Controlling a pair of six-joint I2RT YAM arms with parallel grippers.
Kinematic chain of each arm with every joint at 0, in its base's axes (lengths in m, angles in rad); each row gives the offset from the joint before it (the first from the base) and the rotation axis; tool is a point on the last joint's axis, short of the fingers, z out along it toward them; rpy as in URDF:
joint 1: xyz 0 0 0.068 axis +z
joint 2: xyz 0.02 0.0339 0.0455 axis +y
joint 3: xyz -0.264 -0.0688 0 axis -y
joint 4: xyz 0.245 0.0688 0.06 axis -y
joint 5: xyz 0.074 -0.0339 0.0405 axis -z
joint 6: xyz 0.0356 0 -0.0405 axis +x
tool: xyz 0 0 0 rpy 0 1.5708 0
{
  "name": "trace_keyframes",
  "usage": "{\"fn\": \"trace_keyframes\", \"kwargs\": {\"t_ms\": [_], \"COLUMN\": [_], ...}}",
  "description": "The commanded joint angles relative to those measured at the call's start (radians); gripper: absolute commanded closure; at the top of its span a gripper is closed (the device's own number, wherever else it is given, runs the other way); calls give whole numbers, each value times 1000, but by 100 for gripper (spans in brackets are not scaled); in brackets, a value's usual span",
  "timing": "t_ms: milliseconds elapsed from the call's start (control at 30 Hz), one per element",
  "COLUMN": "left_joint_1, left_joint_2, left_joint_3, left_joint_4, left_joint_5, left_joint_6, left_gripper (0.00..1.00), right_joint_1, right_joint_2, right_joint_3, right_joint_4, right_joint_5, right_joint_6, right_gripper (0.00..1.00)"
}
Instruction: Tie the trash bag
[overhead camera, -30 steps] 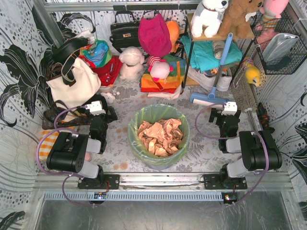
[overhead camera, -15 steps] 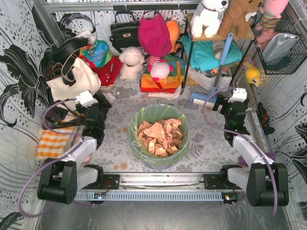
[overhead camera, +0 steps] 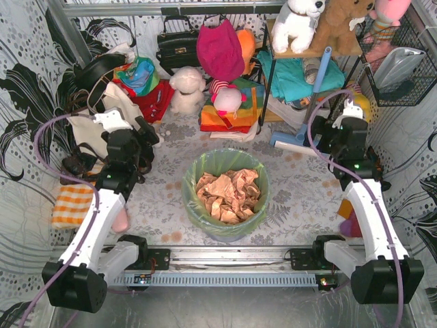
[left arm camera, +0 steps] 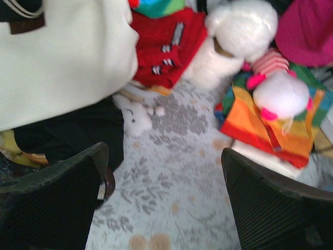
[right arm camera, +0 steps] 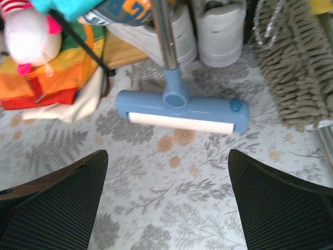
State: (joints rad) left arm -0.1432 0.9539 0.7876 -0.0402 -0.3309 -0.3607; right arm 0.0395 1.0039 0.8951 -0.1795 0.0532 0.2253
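left arm (overhead camera: 87,229): it has been lifted from its folded rest and stretched out. It is now left of the trash bag (overhead camera: 222,161), well apart from it.
left gripper (left arm camera: 164,151): the fingers are spread wide apart and nothing is held. Only the flowery table (left arm camera: 171,208) is seen between them, and a white handbag (left arm camera: 57,57) further off.
trash bag: it has not been moved. It is sat in the round bin (overhead camera: 235,237), its green top open, with crumpled paper (overhead camera: 229,195) seen inside.
right gripper (right arm camera: 167,156): the fingers are spread wide apart and nothing is held. A blue roller (right arm camera: 179,110) is seen past them.
right arm (overhead camera: 369,205): it has been raised too, and is now right of the trash bag, well apart from it.
meaning: only a start has been made. The bag's edge has not been touched yet, and the top must still be gathered before a knot can be tied.
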Motion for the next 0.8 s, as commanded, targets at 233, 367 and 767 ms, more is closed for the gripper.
{"fn": "trace_keyframes", "kwargs": {"t_ms": [233, 367, 767], "left_joint_1": [-4, -10, -256], "left_joint_2": [-17, 19, 57], "left_joint_3": [325, 450, 513], "left_joint_4": [-521, -712, -879], "left_joint_5": [404, 605, 816], "left_joint_6": [61, 44, 53], "left_gripper": [0, 3, 13], "right_joint_1": [5, 60, 210], "right_joint_2": [10, -12, -16], "right_joint_3": [248, 313, 405], "right_joint_4": [-482, -568, -663], "right_joint_5": [-397, -445, -525], "right_joint_6": [196, 244, 377], "right_gripper": [1, 7, 23]}}
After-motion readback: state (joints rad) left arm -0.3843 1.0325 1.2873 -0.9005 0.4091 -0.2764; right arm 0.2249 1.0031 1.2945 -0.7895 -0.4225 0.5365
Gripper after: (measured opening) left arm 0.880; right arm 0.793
